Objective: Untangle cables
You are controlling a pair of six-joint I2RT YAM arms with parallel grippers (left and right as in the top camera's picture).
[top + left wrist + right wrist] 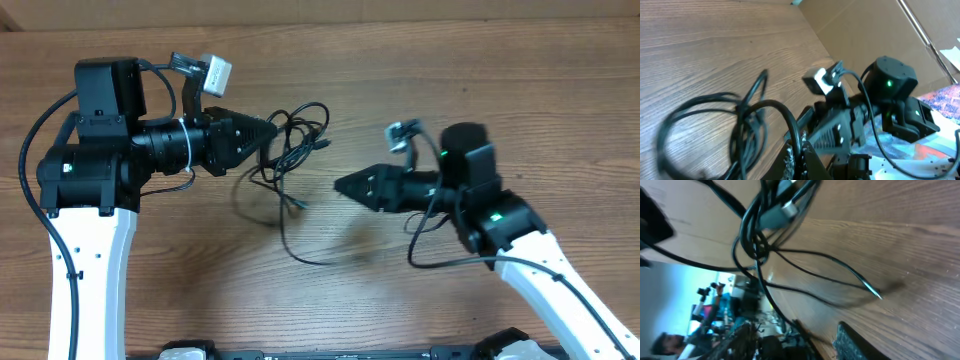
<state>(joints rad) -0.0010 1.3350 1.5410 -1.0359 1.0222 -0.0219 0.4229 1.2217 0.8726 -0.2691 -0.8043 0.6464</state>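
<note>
Several thin cables [296, 142] are hanging knotted mid-scene above the counter [450, 60]. The left tool [272, 130] is clamping shut on the knot's left edge, probably anchoring it. The right tool [342, 185] is hovering near its right side, touching nothing; it is part open.

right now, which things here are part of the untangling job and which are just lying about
Part of the job:
- cables, thin, black, tangled
- left fingers, shut on a strand
- right fingers, close to the tangle

Just there:
- wooden table
- cardboard sheet beyond the table edge
- arms' own thicker black wires
</note>
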